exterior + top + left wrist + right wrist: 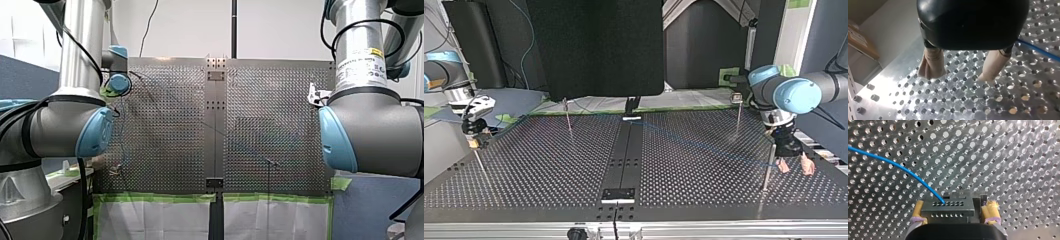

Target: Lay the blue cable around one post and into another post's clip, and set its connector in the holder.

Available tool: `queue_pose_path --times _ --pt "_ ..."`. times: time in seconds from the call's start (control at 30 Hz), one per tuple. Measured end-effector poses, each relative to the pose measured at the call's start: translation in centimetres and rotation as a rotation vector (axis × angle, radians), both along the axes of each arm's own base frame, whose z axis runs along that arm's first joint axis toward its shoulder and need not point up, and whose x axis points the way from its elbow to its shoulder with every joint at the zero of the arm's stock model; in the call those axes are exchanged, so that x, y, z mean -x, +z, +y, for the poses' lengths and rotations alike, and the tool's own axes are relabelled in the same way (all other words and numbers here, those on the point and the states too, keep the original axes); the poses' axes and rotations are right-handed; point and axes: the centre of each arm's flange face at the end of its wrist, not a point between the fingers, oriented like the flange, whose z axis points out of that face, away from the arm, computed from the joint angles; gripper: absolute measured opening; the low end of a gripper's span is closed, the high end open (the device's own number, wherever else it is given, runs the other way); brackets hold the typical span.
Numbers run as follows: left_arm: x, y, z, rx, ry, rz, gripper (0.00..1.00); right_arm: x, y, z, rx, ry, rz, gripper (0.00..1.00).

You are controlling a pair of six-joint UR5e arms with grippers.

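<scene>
My right gripper (pixel 955 207) is clamping the dark connector (pixel 946 210) between its yellow pads, with the blue cable (pixel 905 171) arcing away from it over the perforated table (pixel 1010 157). My left gripper (pixel 963 66) is hanging over the table with its beige fingers (pixel 931 62) spread wide and gripping nothing, the cable running just beside it

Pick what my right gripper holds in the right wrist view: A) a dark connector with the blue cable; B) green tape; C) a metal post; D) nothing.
A: the right gripper clamps the dark connector between its pads, with the blue cable running out of it.
</scene>
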Motion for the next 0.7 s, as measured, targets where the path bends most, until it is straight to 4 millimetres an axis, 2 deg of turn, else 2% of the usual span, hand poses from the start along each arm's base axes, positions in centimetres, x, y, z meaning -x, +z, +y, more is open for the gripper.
queue_pose_path --times 0.33,0.7 --pt "0.5 -0.6 -0.6 0.051 -0.026 0.047 1.00 0.0 0.0 0.0 0.000 0.000 0.000 1.00" --pt "1.3 0.3 -0.8 0.140 -0.054 0.024 1.00 0.0 0.0 0.0 0.000 0.000 0.000 1.00"
